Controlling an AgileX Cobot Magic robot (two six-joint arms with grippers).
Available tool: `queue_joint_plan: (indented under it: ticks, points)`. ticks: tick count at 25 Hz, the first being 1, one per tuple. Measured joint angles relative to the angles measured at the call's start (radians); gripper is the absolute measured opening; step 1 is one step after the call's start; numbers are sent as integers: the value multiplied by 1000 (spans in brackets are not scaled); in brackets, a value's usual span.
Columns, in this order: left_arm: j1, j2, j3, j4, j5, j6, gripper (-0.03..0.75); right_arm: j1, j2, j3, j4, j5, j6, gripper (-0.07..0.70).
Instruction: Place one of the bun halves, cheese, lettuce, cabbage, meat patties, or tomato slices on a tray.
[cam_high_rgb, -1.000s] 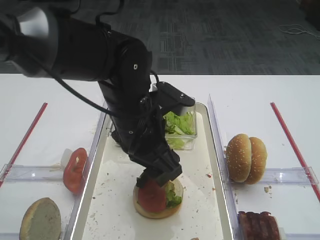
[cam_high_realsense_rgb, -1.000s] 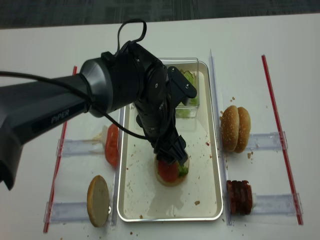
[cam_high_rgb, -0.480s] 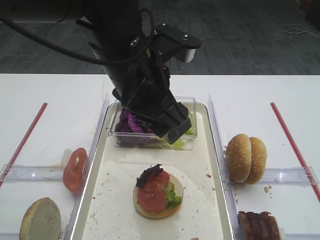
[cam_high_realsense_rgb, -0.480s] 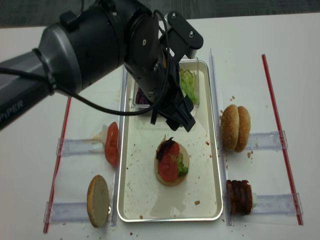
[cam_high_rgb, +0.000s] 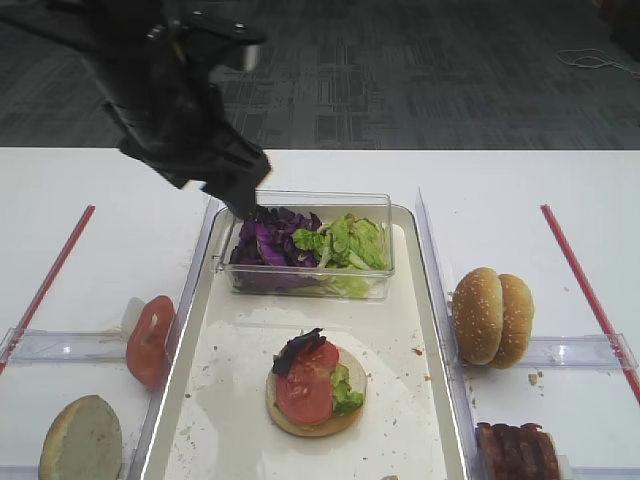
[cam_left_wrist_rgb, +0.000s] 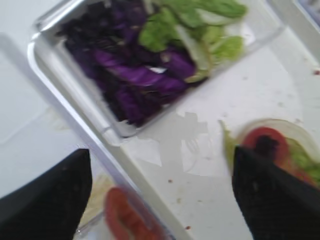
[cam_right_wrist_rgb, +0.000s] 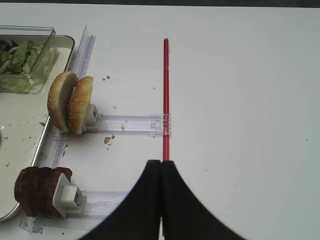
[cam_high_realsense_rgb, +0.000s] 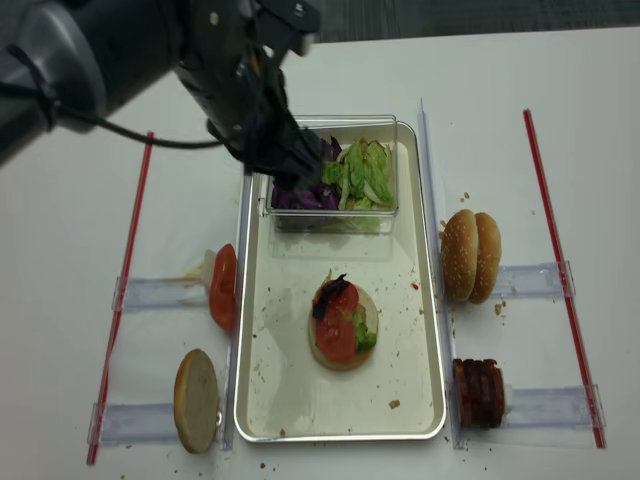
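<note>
On the tray (cam_high_rgb: 235, 345) lies a bun half (cam_high_rgb: 315, 418) stacked with lettuce (cam_high_rgb: 346, 392), a tomato slice (cam_high_rgb: 304, 393) and a dark purple cabbage piece (cam_high_rgb: 298, 349) on top. My left gripper (cam_high_rgb: 243, 198) hangs open and empty above the tray's back left corner, beside the clear box. In the left wrist view its fingers (cam_left_wrist_rgb: 47, 195) stand wide apart over the tray rim. My right gripper (cam_right_wrist_rgb: 161, 163) is part open and empty above bare table, right of the bun halves (cam_right_wrist_rgb: 70, 102) and meat patties (cam_right_wrist_rgb: 39, 190). Cheese is out of view.
The clear box (cam_high_rgb: 377, 205) at the tray's back holds purple cabbage (cam_high_rgb: 262, 243) and lettuce (cam_high_rgb: 348, 240). Left of the tray stand tomato slices (cam_high_rgb: 148, 340) and a bun half (cam_high_rgb: 80, 440) in clear holders. Red strips (cam_high_rgb: 585, 290) cross the table at both sides.
My left gripper has lifted off the stack, leaving the cabbage piece on the tomato slice. It has swung back and left past the clear box.
</note>
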Motion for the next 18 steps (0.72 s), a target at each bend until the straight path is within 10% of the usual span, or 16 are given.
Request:
queue_joint_plan:
  ticks: [9, 18]
  points:
    - [411, 0, 0, 20, 78, -6, 564, 0, 0, 0, 0, 0, -2, 315]
    - [487, 0, 0, 18, 139, -7, 564, 0, 0, 0, 0, 0, -2, 315]
